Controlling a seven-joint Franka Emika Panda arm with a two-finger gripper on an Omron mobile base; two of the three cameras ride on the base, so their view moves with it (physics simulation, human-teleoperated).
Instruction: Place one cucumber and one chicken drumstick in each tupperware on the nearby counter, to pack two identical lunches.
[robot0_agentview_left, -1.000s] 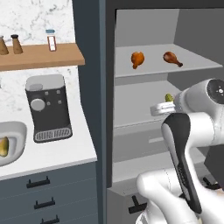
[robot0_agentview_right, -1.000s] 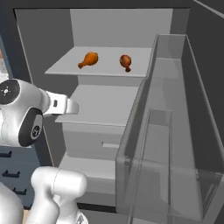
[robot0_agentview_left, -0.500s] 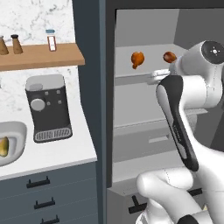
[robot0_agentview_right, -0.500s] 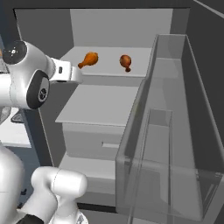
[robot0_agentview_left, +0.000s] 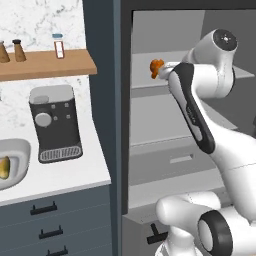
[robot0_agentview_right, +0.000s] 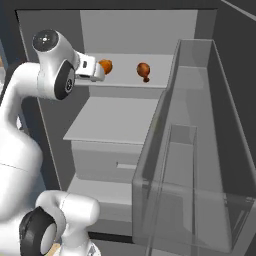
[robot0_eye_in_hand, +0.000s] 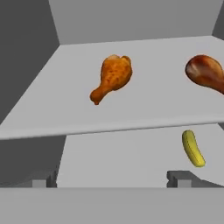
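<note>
Two glossy orange-brown chicken drumsticks lie on the fridge's upper shelf, the left one (robot0_eye_in_hand: 113, 76) straight ahead of my hand and the right one (robot0_eye_in_hand: 205, 72) at the frame's edge. They also appear as a left drumstick (robot0_agentview_right: 105, 66) and a right drumstick (robot0_agentview_right: 143, 70). A yellow-green cucumber (robot0_eye_in_hand: 192, 148) rests on the shelf below. My gripper (robot0_eye_in_hand: 113, 181) is open and holds nothing, hovering just short of the left drumstick (robot0_agentview_left: 156, 67). One light-grey tupperware (robot0_agentview_left: 20, 150) sits on the white counter (robot0_agentview_left: 70, 175) at far left, with a yellowish piece inside it.
A dark coffee machine (robot0_agentview_left: 55, 122) stands on the counter under a wooden wall shelf (robot0_agentview_left: 47, 64) with shakers. The open fridge door with clear bins (robot0_agentview_right: 200, 150) juts out on the right. A grey drawer (robot0_agentview_right: 115, 155) sits below the shelves.
The arm has swung upward from the lower shelf's height to the upper shelf, bringing the hand in front of the left drumstick. The jaws stayed open.
</note>
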